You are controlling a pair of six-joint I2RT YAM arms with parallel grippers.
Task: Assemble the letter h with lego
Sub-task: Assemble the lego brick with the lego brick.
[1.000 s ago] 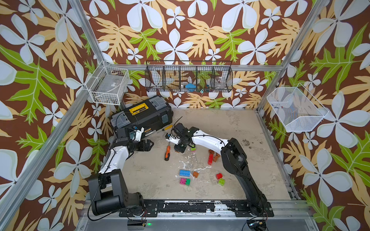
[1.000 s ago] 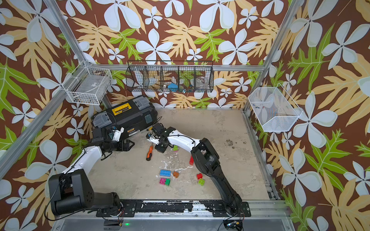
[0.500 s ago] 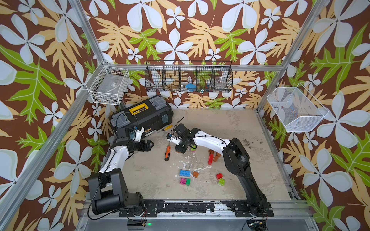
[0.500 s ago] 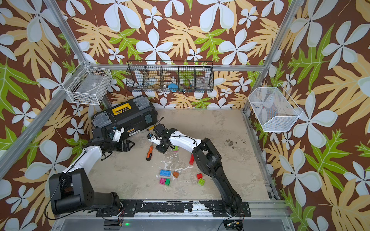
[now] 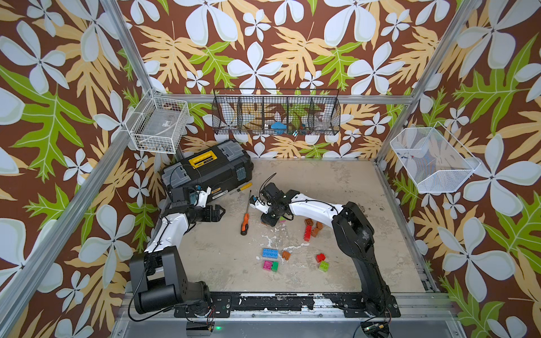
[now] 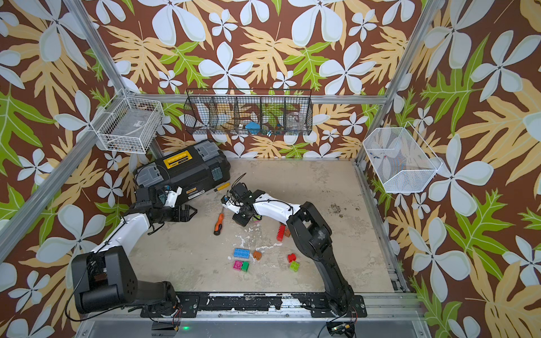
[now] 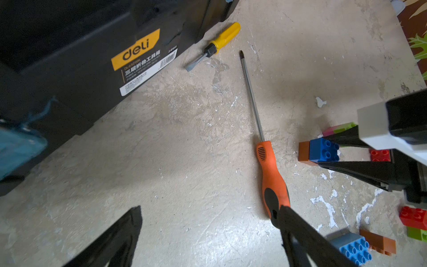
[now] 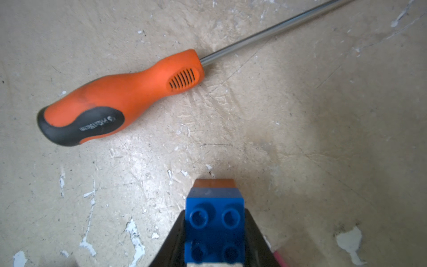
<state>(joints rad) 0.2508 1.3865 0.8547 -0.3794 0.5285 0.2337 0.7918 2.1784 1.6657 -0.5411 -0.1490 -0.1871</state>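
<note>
At desk (image 5: 322, 181) centre: h (image 7: 323, 150) partly built.
Right tool (image 5: 269, 218) pinches a blue-orange stack; left tool (image 5: 218, 212) spread, idle; many bricks (image 5: 270, 253) lie loose.

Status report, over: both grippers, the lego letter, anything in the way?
Left gripper open, empty, near the toolbox. Right gripper shut on blue-and-orange lego stack, low at table. Orange screwdriver close beside it, not touching.

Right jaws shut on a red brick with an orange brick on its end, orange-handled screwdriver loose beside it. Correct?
Wrong colour: the right wrist view shows the right gripper's jaws shut on a blue brick, not red. The orange brick on its end and the loose orange-handled screwdriver beside it are as stated.
</note>
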